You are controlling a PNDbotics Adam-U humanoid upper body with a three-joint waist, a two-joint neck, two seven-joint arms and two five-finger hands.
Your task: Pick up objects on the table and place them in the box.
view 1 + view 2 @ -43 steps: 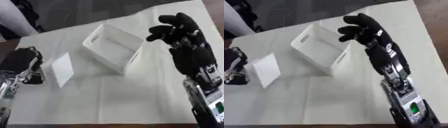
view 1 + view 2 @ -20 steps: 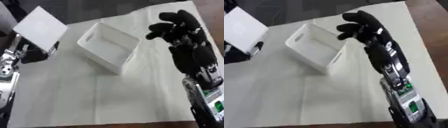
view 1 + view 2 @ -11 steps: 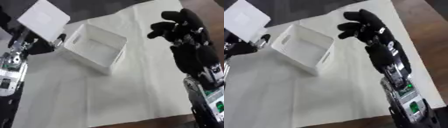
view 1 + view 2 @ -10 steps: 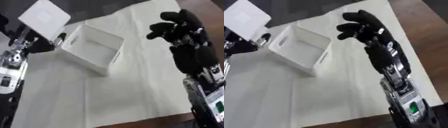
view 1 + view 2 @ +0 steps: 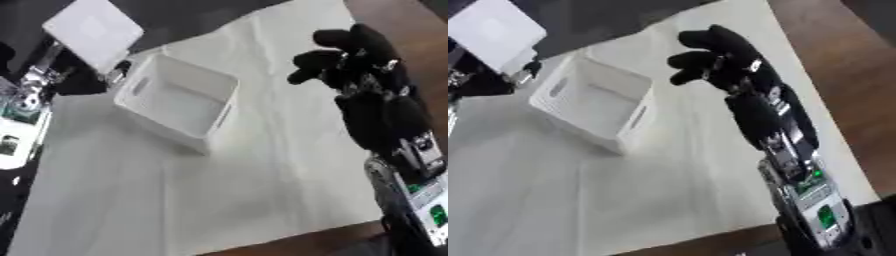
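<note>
Now left hand (image 5: pixel 83 80) fingers clamped on white block (image 5: pixel 94 31), beside box (image 5: pixel 179 100); right hand (image 5: pixel 363 60) open, empty.

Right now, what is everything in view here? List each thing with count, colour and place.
Flat white object: one, white, square-looking, held up at the upper left, above the box's left edge.
Box: one, white, open-topped, with slot handles, on the cloth at left of centre; nothing shows inside it.
Cloth: one, white, covering most of the table.
Table: one, brown wood, bare along the right side and bottom edge.
Left hand: black, at the upper left, gripping the flat white object from below.
Right hand: black, raised at the right, fingers open, holding nothing.
</note>
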